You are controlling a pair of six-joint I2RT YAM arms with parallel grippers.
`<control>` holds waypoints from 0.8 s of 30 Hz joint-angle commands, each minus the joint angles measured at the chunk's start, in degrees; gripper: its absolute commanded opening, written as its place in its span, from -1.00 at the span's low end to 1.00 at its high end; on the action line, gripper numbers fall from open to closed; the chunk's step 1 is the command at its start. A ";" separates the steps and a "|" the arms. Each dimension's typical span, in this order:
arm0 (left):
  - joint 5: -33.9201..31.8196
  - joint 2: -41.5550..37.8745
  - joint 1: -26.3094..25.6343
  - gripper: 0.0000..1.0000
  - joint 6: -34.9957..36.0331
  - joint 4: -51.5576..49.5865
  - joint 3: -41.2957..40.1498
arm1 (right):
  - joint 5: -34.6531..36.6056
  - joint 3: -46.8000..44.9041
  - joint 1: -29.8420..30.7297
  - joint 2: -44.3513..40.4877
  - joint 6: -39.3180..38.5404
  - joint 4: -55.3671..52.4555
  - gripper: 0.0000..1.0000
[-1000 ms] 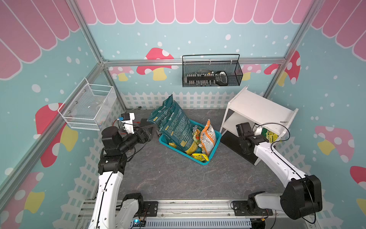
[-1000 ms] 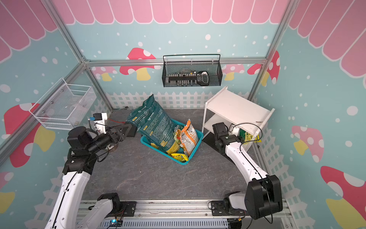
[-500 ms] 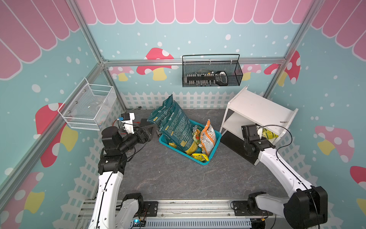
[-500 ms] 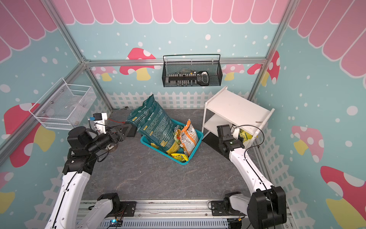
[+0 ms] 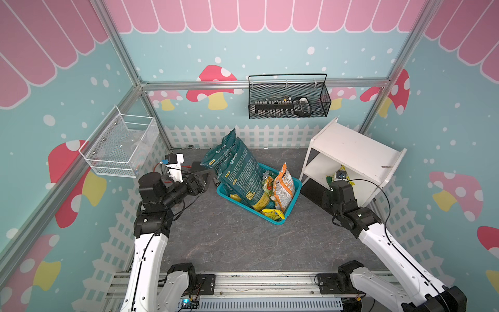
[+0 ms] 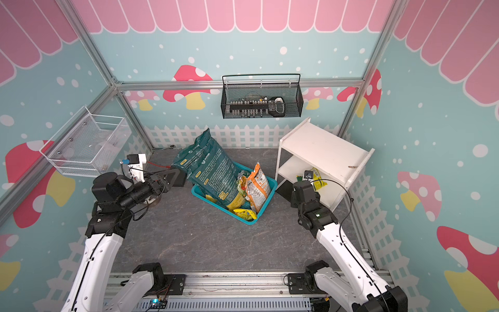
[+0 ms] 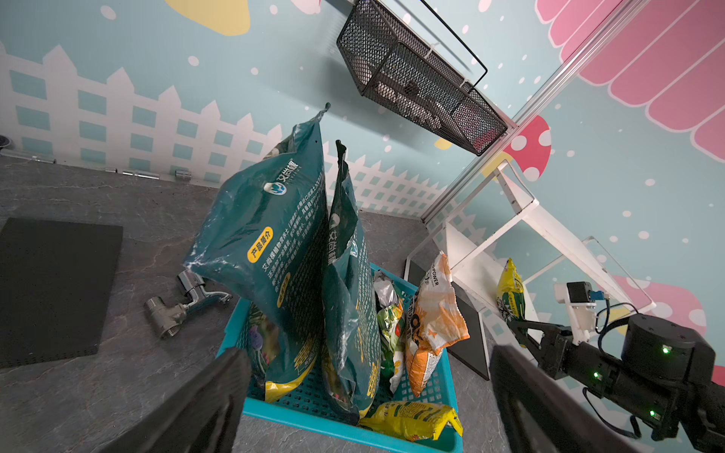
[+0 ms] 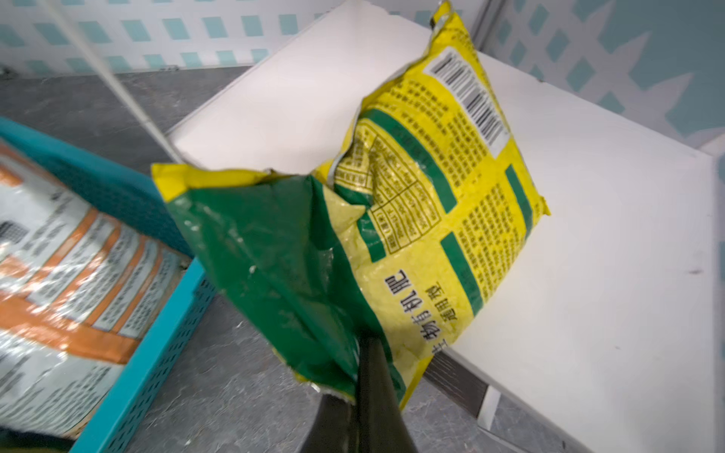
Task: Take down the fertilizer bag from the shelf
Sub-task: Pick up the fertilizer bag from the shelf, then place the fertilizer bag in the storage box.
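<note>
One bag pinched, not yet out of the rack.

Your right gripper (image 8: 365, 376) is clamped on the green lower corner of the crinkled yellow-and-green plastic fertilizer bag (image 8: 416, 204), which rises ahead of the jaws, leaning, its far part up in the air above the middle board of the small white tiered shelf (image 8: 588, 243). Grasping looks done; pulling it clear and lowering it is left. The right wrist view shows the pinch and the bag's overhanging corner; in both top views the wrist hides the grip and only a scrap of bag (image 5: 341, 175) shows. Your left gripper (image 7: 365, 388) hangs spread wide and empty before the teal perforated plastic basket (image 7: 345, 427).
</note>
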 commanded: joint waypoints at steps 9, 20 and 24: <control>-0.38 -0.94 -0.24 0.99 1.53 -0.48 1.63 | -8.91 -0.50 6.97 -2.93 -2.18 3.19 -1.00; -0.71 -1.11 -0.22 0.99 1.68 -0.56 1.68 | -7.83 18.07 18.79 4.78 6.11 -17.75 -1.00; -0.67 -1.07 -0.22 0.99 1.61 -0.59 1.61 | -14.17 23.20 21.65 4.79 3.69 -20.17 -1.00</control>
